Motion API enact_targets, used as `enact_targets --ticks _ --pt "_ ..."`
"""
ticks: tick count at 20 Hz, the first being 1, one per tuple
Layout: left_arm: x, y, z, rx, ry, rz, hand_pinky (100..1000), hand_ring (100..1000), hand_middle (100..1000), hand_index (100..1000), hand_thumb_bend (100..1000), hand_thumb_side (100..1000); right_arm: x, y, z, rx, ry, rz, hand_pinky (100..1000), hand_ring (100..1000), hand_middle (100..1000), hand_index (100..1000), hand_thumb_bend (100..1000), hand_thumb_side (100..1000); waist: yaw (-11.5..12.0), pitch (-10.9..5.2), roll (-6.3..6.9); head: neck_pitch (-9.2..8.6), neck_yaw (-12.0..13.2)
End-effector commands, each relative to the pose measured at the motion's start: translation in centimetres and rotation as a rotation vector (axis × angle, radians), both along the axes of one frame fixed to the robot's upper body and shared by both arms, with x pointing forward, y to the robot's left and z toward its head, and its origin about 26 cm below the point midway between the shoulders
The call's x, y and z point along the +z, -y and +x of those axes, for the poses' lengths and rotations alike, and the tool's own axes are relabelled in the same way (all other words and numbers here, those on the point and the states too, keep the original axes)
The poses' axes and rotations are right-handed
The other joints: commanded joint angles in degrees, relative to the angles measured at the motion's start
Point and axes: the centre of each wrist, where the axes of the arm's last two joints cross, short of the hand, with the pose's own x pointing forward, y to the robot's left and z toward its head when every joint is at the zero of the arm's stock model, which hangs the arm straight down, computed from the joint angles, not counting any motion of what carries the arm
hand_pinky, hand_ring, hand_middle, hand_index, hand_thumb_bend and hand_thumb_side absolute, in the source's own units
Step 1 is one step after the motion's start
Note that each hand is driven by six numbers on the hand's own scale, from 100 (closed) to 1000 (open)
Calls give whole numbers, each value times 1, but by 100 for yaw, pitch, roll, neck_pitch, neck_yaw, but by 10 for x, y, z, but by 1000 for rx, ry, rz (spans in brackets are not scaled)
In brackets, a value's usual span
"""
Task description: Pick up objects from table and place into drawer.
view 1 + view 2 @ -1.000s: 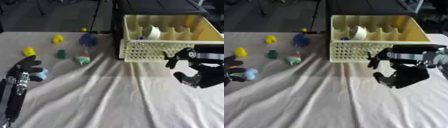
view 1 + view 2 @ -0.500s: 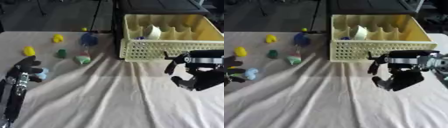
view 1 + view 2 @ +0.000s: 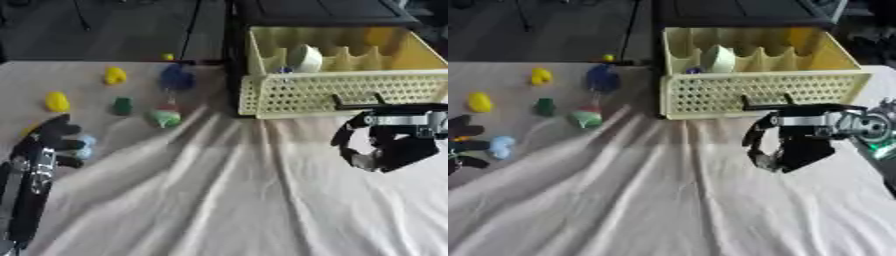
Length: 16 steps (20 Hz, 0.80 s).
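Left hand point(image 3: 54, 142) sits at the left edge of the table point(image 3: 219, 200), fingers relaxed and spread, holding nothing; a pale blue item point(image 3: 500, 146) lies just beside the fingertips. Further back on the cloth: a yellow piece point(image 3: 57, 101), a second yellow piece point(image 3: 115, 76), a small green piece point(image 3: 122, 105), a dark blue object point(image 3: 177, 77) nearest the drawer, and a green-white-red rounded object point(image 3: 164, 116). All lie apart from each other, none touched. Most are too blobby to give a long axis; the green piece looks upright (can't say more than that).

Yellow perforated drawer point(image 3: 341, 95) stands open behind the cloth, long axis running left-right, perforated front wall toward the robot. A white rounded object point(image 3: 306, 57) is already inside it, leaning against the dividers.

Right hand point(image 3: 789, 147) is at the front of the drawer, fingers curled inward, nothing visible in them.

Judged step: right hand moving the drawer at its front, two items stowed, several left. Next move likely keeps the right hand at the drawer front, still moving the drawer
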Motion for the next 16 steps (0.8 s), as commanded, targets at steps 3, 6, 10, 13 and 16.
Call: enact_targets --ticks 3,6,10,13,16 --pt "5 2 -3 -11 17 1 574 691 716 881 100 1000 17 4 -1 -15 45 6 100 169 723 850 100 549 0 -86 3 -92 -17" --pt "5 2 -3 -14 14 2 574 693 716 881 100 1000 21 0 -3 8 58 10 100 167 716 848 100 553 0 -83 -2 -96 -17" --pt "5 3 -3 -19 14 4 574 693 716 881 100 1000 26 -8 -9 55 75 8 100 164 706 843 100 557 0 -87 -17 -98 -9" --pt "5 4 -2 -25 15 5 574 693 716 881 100 1000 29 -15 -12 86 78 14 100 162 702 842 100 557 8 -95 -35 -98 -12" --pt "6 5 -2 -34 15 6 573 694 716 882 100 1000 30 -18 -11 87 78 13 100 162 700 840 100 555 16 -99 -48 -99 -13"
